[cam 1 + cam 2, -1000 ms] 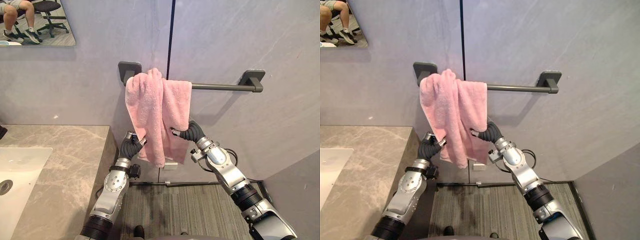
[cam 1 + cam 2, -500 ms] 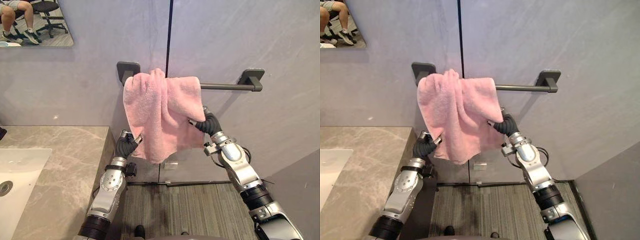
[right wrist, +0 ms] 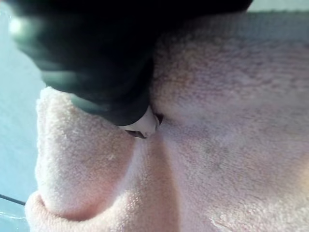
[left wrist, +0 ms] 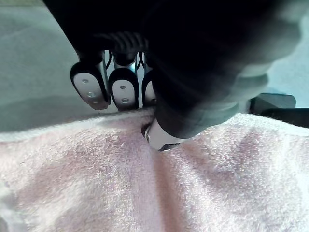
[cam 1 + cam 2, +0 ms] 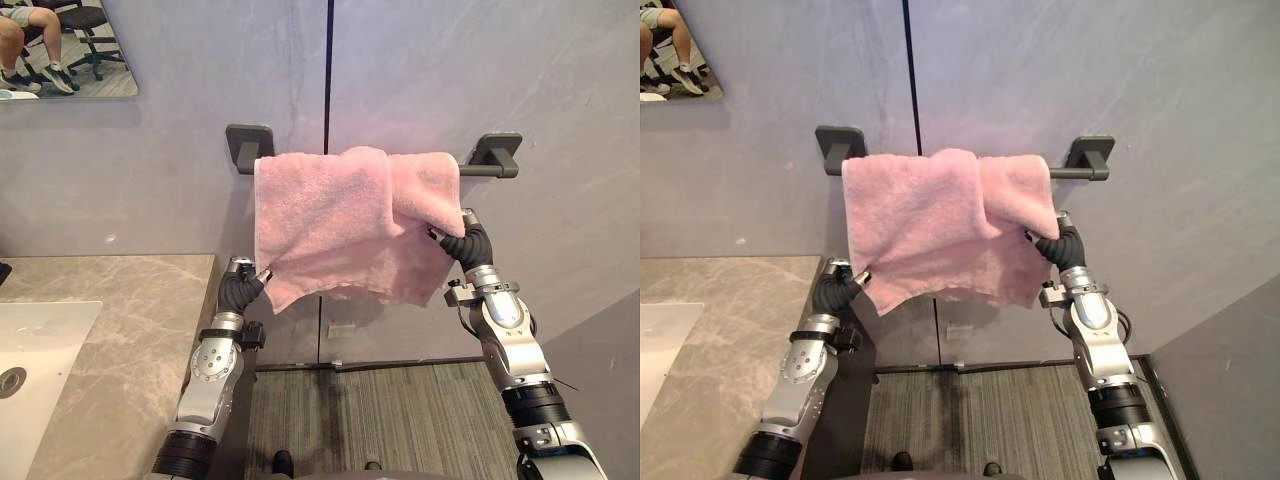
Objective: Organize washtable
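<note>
A pink towel hangs spread over the dark wall rail, between its two brackets. My left hand pinches the towel's lower left corner, thumb pressed into the cloth. My right hand grips the towel's right edge just below the rail, its thumb sunk in a fold. The towel's right part is doubled over itself near the right bracket.
A marble-look counter with a white basin lies at the lower left. A mirror at the upper left reflects a seated person's legs and an office chair. Grey ribbed floor shows between my arms.
My right hand has drawn the towel's right edge far to the right along the rail, spreading the bunched towel flat. My left hand has kept its corner, shifting slightly left.
</note>
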{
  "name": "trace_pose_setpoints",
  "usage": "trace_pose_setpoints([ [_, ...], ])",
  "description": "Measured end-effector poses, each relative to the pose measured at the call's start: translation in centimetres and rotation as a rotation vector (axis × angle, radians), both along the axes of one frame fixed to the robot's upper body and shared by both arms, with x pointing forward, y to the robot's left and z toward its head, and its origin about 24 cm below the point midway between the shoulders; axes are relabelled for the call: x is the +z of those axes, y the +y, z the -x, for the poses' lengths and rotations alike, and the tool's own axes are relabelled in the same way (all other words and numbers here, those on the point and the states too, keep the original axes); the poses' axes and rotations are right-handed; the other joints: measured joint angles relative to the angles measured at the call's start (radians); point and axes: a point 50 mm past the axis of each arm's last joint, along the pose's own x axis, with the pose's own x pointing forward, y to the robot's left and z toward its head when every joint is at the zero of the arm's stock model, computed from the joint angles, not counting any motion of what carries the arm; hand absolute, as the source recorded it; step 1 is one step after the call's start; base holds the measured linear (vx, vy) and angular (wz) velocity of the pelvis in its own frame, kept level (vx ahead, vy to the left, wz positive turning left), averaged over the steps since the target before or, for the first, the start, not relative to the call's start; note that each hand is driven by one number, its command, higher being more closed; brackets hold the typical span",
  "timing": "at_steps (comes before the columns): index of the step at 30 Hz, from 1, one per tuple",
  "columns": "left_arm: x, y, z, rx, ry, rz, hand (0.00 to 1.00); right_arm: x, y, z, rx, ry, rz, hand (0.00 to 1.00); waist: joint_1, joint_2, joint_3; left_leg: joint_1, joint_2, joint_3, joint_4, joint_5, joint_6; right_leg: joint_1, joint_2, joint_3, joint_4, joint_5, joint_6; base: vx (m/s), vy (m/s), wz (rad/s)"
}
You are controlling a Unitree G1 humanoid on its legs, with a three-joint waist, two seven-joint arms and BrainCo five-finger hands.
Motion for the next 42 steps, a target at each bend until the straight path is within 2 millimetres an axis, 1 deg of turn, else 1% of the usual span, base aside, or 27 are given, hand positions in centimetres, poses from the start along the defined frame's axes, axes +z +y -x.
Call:
trace_pose_setpoints([
  [5, -0.1, -0.4, 0.0, -0.001, 0.001, 0.027, 1.00, -0.2, -0.4, 0.0, -0.016, 0.007, -0.003, 1.00, -0.006, 0.001, 0.000, 0.001, -0.001, 0.000, 0.000, 0.000, 0.000, 0.001, -0.001, 0.000, 0.000, 0.001, 0.001, 0.00, 0.000, 0.00],
  [7, -0.1, -0.4, 0.0, -0.003, 0.001, 0.029, 1.00, -0.8, -0.7, -0.1, -0.030, 0.037, -0.005, 1.00, -0.008, 0.001, 0.000, 0.001, -0.001, -0.001, 0.000, 0.000, 0.000, 0.001, -0.001, -0.001, 0.000, 0.001, 0.001, 0.00, 0.000, 0.00],
  [12, -0.1, -0.5, 0.0, -0.009, 0.002, 0.030, 1.00, -1.7, -1.0, -0.1, -0.043, 0.075, -0.007, 1.00, -0.015, 0.002, -0.001, 0.001, -0.001, -0.001, 0.000, 0.000, 0.000, 0.001, -0.001, -0.001, 0.000, 0.001, 0.001, 0.00, 0.000, 0.00],
  [16, -0.3, -0.5, 0.0, -0.016, 0.011, 0.035, 1.00, -1.8, -1.2, -0.1, -0.050, 0.079, -0.008, 1.00, -0.020, 0.002, -0.001, 0.001, -0.001, -0.002, -0.001, 0.000, 0.000, 0.001, -0.001, -0.002, 0.001, 0.001, 0.001, 0.00, 0.000, 0.00],
  [20, -0.6, -0.5, 0.0, -0.015, 0.021, 0.056, 1.00, -2.6, -1.5, -0.1, -0.065, 0.110, -0.010, 1.00, -0.020, 0.002, -0.001, 0.003, -0.002, -0.003, -0.002, 0.000, 0.000, 0.001, -0.002, -0.002, 0.002, 0.000, 0.001, 0.00, 0.000, 0.00],
  [27, -1.6, -0.6, 0.0, 0.007, 0.060, 0.088, 1.00, -2.7, -1.6, -0.2, -0.065, 0.117, -0.010, 1.00, -0.020, 0.003, -0.001, 0.005, -0.002, -0.004, -0.007, 0.000, 0.000, 0.000, -0.002, -0.003, 0.003, 0.000, 0.002, 0.00, 0.000, 0.00],
  [35, -2.7, -0.5, 0.1, 0.000, 0.110, 0.081, 1.00, -3.0, -1.6, -0.3, -0.063, 0.132, -0.008, 1.00, -0.021, 0.002, -0.001, 0.004, -0.004, -0.012, -0.007, 0.000, 0.000, 0.003, -0.003, -0.012, -0.001, 0.000, 0.002, 0.00, 0.000, 0.02],
  [42, -3.1, -0.3, 0.2, 0.008, 0.124, 0.082, 1.00, -3.1, -1.5, -0.5, -0.048, 0.141, -0.004, 1.00, -0.021, 0.002, -0.001, 0.002, -0.006, -0.026, -0.007, 0.000, -0.001, 0.017, -0.004, -0.029, -0.020, 0.001, 0.002, 0.00, -0.009, 0.06],
])
